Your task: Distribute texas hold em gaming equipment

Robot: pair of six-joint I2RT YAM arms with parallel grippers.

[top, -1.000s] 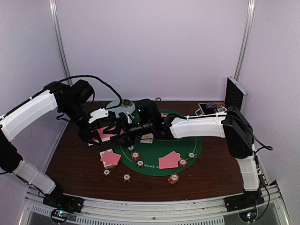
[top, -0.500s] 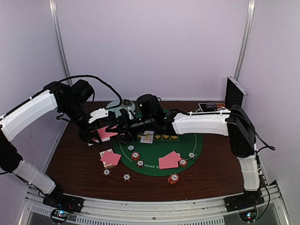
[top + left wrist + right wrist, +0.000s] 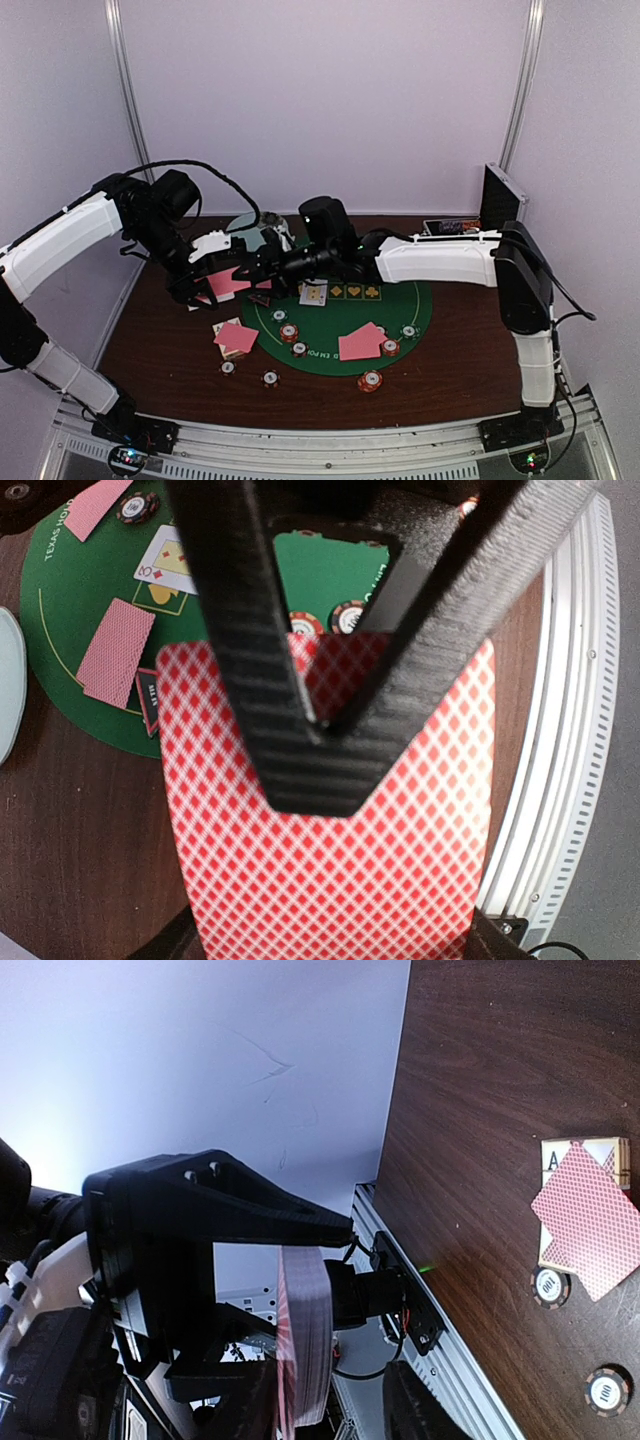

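Our left gripper (image 3: 318, 742) pinches the deck (image 3: 330, 880) clear of the desk (image 3: 450, 375), at its left side, presumably so the right gripper (image 3: 268, 272) can draw a card, though we cannot tell whether its jaws grip one.

The dark wooden table (image 3: 160, 350) carries a round green felt mat (image 3: 345, 312) at its middle and a pale plate (image 3: 248, 228) behind it (half hidden). On bare wood near the front lie three striped chips (image 3: 270, 378) and pink-backed cards (image 3: 237, 338) atop a small box (image 3: 612, 1152).
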